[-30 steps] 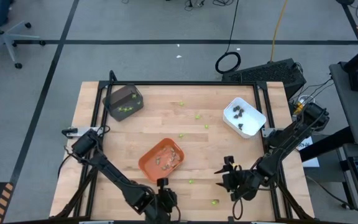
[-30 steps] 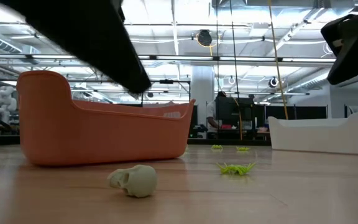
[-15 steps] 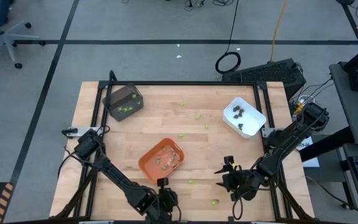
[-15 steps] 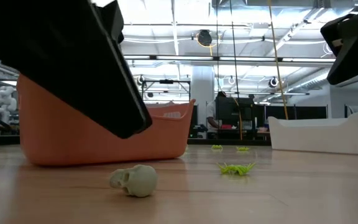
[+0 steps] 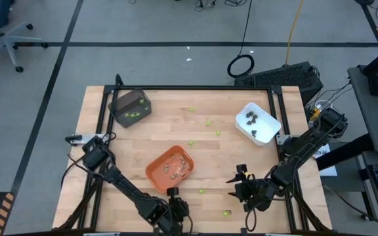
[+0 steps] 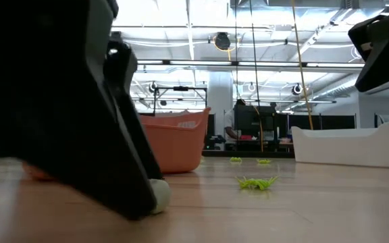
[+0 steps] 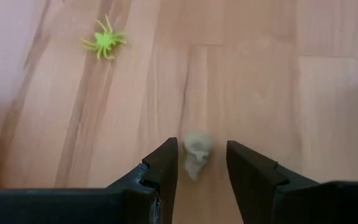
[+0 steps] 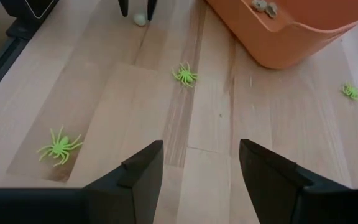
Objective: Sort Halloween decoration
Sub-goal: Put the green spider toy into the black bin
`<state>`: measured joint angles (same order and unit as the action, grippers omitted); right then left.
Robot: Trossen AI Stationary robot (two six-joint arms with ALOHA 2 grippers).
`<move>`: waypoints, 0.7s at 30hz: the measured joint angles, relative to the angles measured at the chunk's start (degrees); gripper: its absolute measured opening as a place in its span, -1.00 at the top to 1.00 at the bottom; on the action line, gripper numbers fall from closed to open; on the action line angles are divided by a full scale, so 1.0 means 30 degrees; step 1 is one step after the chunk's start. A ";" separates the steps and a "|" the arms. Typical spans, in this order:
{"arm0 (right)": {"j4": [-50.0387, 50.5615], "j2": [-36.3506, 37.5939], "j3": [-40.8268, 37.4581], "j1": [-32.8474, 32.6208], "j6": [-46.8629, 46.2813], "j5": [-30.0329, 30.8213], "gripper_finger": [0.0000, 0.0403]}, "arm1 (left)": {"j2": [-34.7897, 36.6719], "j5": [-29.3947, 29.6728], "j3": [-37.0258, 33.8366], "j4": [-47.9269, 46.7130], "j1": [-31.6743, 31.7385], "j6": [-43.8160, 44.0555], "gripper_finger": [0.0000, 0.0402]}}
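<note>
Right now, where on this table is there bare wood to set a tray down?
Free: the left side, between the grey tray and the orange tray. Crowded: the near edge, where the left gripper and right gripper work among green spiders.

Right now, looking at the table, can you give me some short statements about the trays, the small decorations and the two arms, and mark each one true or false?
1. The left gripper has its fingers open on either side of a pale skull on the table. True.
2. The orange tray is empty. False: it holds several tan-grey pieces.
3. The white tray holds dark pieces. True.
4. The right gripper is shut on a green spider. False: its fingers are open and hold nothing; the green spiders lie on the wood ahead of it.
5. The dark grey tray holds lime-green pieces. True.
</note>
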<state>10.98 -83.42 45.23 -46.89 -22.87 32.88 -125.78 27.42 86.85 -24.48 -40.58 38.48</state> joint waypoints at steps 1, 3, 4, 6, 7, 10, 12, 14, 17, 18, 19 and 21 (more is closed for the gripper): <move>0.0007 0.0000 0.0001 0.0000 -0.0001 0.0000 0.04 | -0.0071 -0.0010 0.0000 -0.0026 0.0000 0.0033 0.32; -0.0004 0.0000 -0.0003 0.0000 0.0006 0.0000 0.04 | -0.0100 -0.0121 0.0000 -0.0012 0.0000 0.0081 0.32; -0.0001 0.0000 0.0001 0.0000 0.0004 0.0000 0.04 | -0.0100 -0.0162 0.0000 -0.0014 0.0000 0.0097 0.32; 0.0000 0.0000 0.0001 0.0000 0.0006 0.0000 0.04 | -0.0122 -0.0168 0.0000 -0.0026 0.0029 0.0491 0.32; 0.0000 0.0000 -0.0002 0.0000 -0.0002 0.0000 0.04 | -0.0122 -0.0185 0.0000 -0.0019 0.0072 0.0605 0.32; 0.0000 0.0000 0.0001 0.0000 -0.0001 0.0000 0.04 | -0.0122 -0.0240 0.0000 0.0003 0.0117 0.1026 0.32; 0.0000 0.0000 0.0001 0.0000 0.0000 0.0000 0.04 | -0.0129 -0.0240 0.0000 -0.0012 0.0117 0.1035 0.35; 0.0000 0.0000 0.0001 0.0000 -0.0002 0.0000 0.04 | -0.0129 -0.0240 0.0000 -0.0012 0.0117 0.1048 0.41; 0.0000 0.0000 0.0001 0.0000 0.0001 0.0000 0.04 | -0.0129 -0.0262 0.0000 -0.0014 0.0124 0.1049 0.57; 0.0000 0.0000 0.0001 0.0000 -0.0002 0.0000 0.04 | -0.0129 -0.0262 0.0000 -0.0017 0.0124 0.1048 0.65; 0.0000 0.0000 0.0001 0.0000 0.0006 0.0000 0.04 | -0.0129 -0.0259 0.0000 -0.0019 0.0131 0.1048 0.73; 0.0000 0.0000 0.0001 0.0000 -0.0001 0.0000 0.04 | -0.0129 -0.0217 0.0000 0.0007 0.0170 0.1048 0.89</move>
<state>10.98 -83.42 45.23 -46.89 -22.87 32.88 -126.17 26.77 86.85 -24.45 -40.07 41.63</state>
